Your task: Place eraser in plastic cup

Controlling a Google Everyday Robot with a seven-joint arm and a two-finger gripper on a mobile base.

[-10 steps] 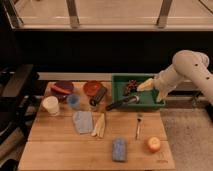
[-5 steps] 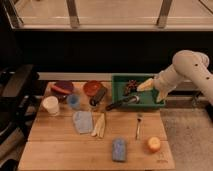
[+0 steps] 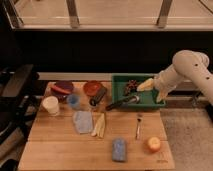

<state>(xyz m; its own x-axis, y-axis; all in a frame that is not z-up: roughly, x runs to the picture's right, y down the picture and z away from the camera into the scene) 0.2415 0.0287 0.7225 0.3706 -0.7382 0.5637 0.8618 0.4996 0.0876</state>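
The cup [image 3: 73, 101] stands just left of the eraser [image 3: 98, 96], which lies against the red bowl [image 3: 91, 87]. Your gripper [image 3: 150, 93] hangs well to the right over the green bin [image 3: 118, 80], jaws apart and empty. Bring it left and close across the eraser's short width, clear of the bowl.

The pincer [image 3: 150, 93] hovers, fingers spread, over the right end of the green tray [image 3: 147, 104]; the eraser [image 3: 98, 96] lies against the red bowl [image 3: 90, 87], just right of the plastic cup [image 3: 73, 101]; a white cup [image 3: 50, 105] stands farther left on the desk [image 3: 55, 150].
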